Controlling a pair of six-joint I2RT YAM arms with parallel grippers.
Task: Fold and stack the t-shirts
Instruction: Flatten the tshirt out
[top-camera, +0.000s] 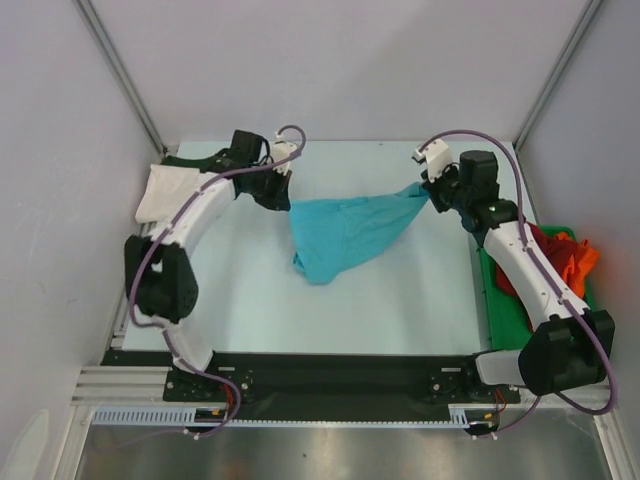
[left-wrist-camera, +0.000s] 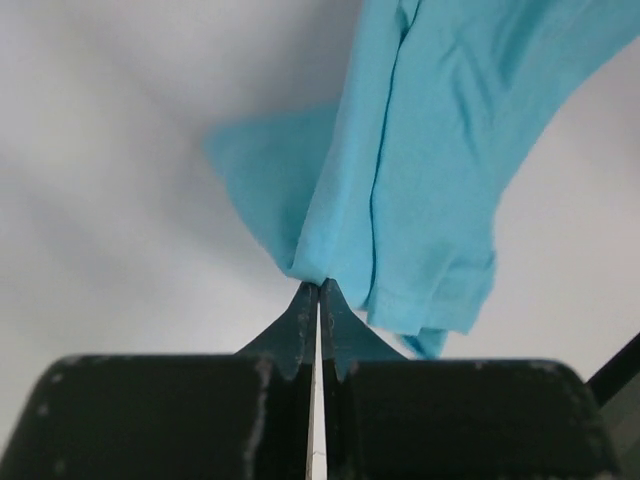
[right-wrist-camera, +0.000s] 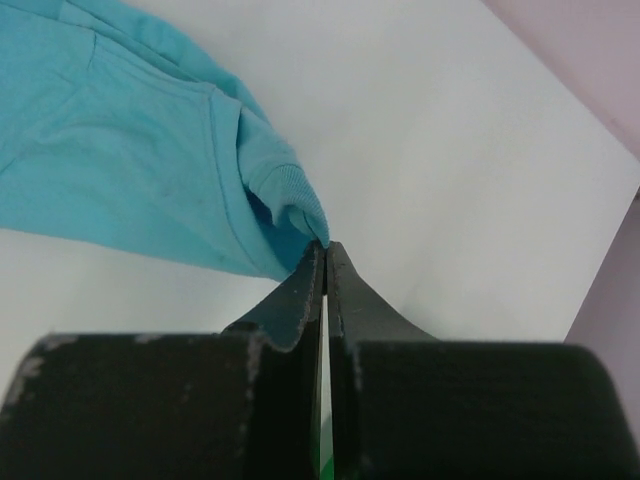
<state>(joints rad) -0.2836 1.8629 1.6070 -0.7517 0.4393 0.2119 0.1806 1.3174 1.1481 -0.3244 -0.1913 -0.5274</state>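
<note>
Turquoise shirt (top-camera: 345, 235) strung between both arms.
Left gripper (left-wrist-camera: 318, 292) and right gripper (right-wrist-camera: 325, 255) each clench an edge of it, probably to spread it flat for folding.

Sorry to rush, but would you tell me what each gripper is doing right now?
Left gripper: shut on the soft turquoise cloth t-shirt.
Right gripper: shut on the same t-shirt.

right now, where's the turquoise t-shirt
In the top view the turquoise t-shirt is stretched across the middle of the table, between the arms: one end pinched in the left gripper, the other in the right gripper.
</note>
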